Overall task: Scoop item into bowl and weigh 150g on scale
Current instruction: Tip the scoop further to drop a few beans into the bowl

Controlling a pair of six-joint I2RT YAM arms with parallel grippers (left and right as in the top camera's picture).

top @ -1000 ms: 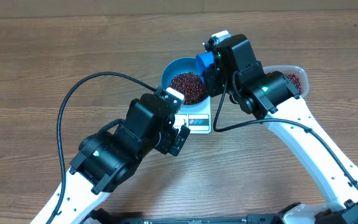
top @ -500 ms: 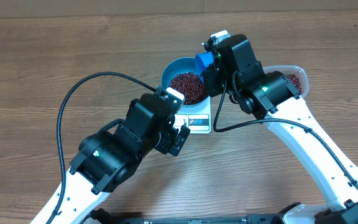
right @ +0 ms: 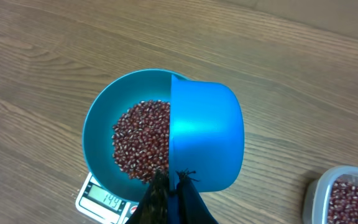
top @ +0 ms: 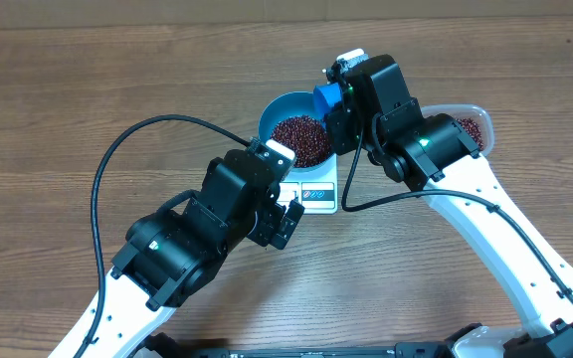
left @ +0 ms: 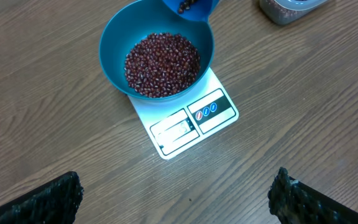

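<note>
The blue bowl [top: 270,114] stands on the white scale [top: 318,195] and holds a heap of dark red beans [top: 301,139]. My right gripper [right: 174,182] is shut on the handle of a small blue scoop [right: 204,140], which is tipped over the bowl's right rim. In the left wrist view a few beans [left: 185,5] show in the scoop's mouth. The right wrist view shows the scale [right: 101,198] with its display reading 144. My left gripper [left: 174,196] hangs open above bare table just in front of the scale [left: 191,121], with nothing between its fingers.
A clear plastic tub [top: 472,127] with more beans stands to the right of the bowl, partly hidden under my right arm. It also appears as the tub [right: 347,196] at the right wrist view's lower right corner. Black cables loop over the table beside both arms.
</note>
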